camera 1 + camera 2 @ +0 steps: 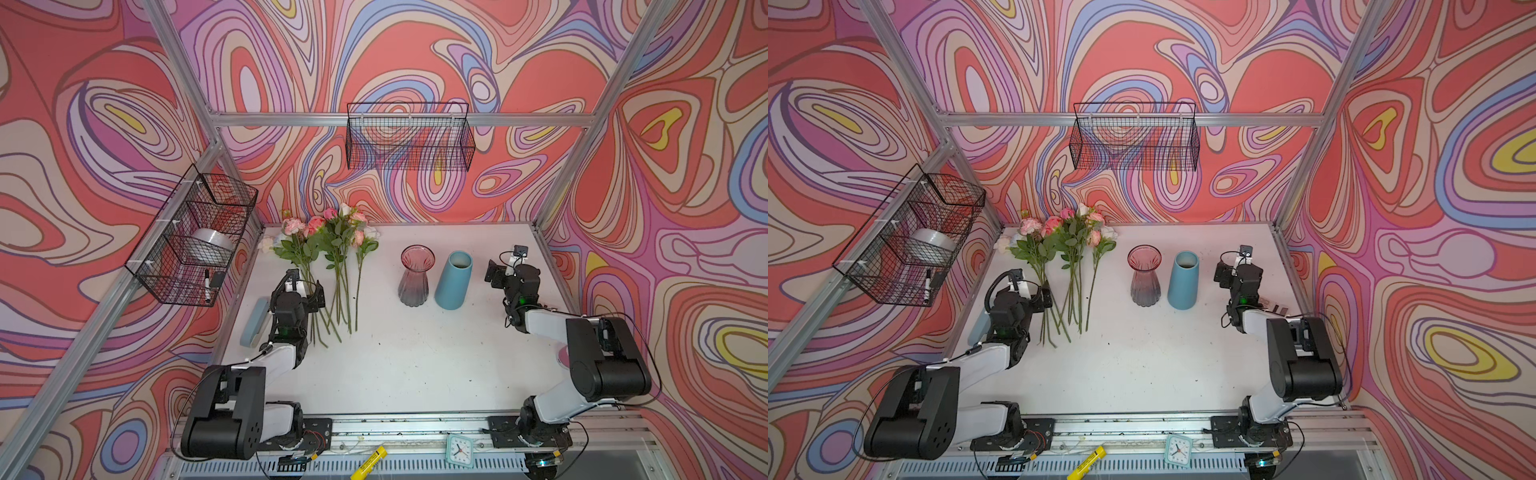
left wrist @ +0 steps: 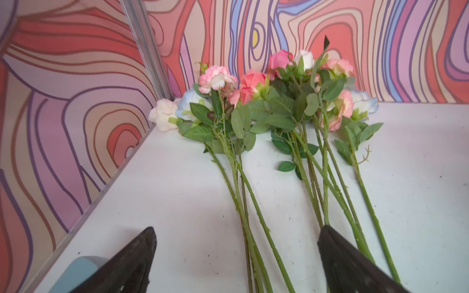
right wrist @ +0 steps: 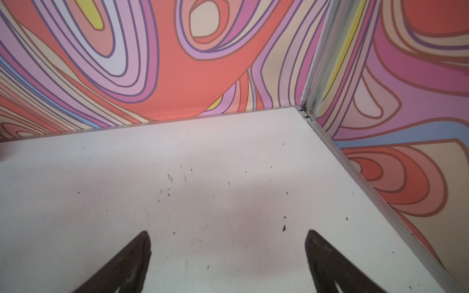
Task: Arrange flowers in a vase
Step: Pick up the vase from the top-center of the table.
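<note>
The flowers [image 1: 332,237] [image 1: 1067,237] lie flat at the table's back left, pink, coral, white and pale blue blooms toward the back wall, green stems toward the front. They form two loose bunches plus a single stem [image 2: 365,197]. My left gripper [image 1: 305,291] [image 1: 1036,293] [image 2: 236,228] hovers open over the left bunch's stems, which run between its fingers untouched. A ribbed pink glass vase [image 1: 417,274] [image 1: 1144,274] stands mid-table with a blue ceramic vase [image 1: 454,280] [image 1: 1183,280] beside it. My right gripper [image 1: 498,272] [image 1: 1225,272] [image 3: 227,232] is open and empty, right of the blue vase.
A teal flat case [image 1: 254,322] lies by the left table edge beside my left arm. A wire basket [image 1: 195,237] on the left wall holds a tape roll and a marker. Another wire basket [image 1: 409,137] hangs on the back wall. A small clock [image 1: 459,451] and a yellow tube [image 1: 368,457] sit on the front rail.
</note>
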Controlling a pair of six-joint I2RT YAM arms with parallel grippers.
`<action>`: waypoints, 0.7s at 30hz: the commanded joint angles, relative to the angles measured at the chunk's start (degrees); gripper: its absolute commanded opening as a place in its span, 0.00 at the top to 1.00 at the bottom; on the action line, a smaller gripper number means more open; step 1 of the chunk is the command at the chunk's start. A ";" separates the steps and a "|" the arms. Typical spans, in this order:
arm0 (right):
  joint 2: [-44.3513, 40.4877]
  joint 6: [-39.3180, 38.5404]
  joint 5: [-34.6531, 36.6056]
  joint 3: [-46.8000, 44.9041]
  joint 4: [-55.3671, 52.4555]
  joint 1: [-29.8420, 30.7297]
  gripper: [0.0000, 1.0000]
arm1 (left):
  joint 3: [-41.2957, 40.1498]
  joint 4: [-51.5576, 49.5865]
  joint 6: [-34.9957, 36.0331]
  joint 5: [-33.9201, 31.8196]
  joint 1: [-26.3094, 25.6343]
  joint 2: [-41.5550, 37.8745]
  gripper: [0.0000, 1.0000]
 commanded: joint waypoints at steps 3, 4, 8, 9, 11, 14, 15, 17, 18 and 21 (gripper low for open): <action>-6.58 7.29 9.02 12.37 -27.02 -0.29 0.02 | 7.95 -16.87 -0.76 1.67 -0.24 -11.36 0.00; -7.13 8.37 8.82 16.44 -33.80 -0.29 0.02 | 11.23 -20.74 -1.84 2.75 -0.32 -13.52 0.00; -8.43 14.73 4.30 27.89 -51.76 -0.29 0.02 | 22.60 -38.08 -11.49 5.32 -0.41 -20.51 0.00; -9.52 17.76 4.39 27.93 -52.47 -0.29 0.02 | 24.73 -40.89 -14.91 5.21 -0.41 -21.78 0.00; -12.88 23.24 4.01 25.85 -51.33 -0.29 0.02 | 28.01 -46.53 -20.64 6.39 -0.42 -24.80 0.00; -17.09 22.88 -1.53 23.83 -47.69 -0.38 0.15 | 25.83 -49.16 -29.35 3.35 -0.27 -30.76 0.00; -17.50 22.91 -2.99 24.56 -48.34 -0.38 0.23 | 24.44 -47.20 -28.62 4.92 -0.24 -32.27 0.00; -16.99 23.31 -5.77 28.25 -52.74 -0.38 0.38 | 24.03 -46.60 -28.27 9.52 -0.24 -34.08 0.04; -16.81 23.11 -7.72 29.47 -54.73 -0.33 0.45 | 24.93 -47.85 -28.05 10.66 -0.24 -34.12 0.07; -16.49 23.19 -13.58 31.58 -58.92 -0.21 0.52 | 30.17 -55.22 -27.38 14.06 -0.24 -32.09 0.29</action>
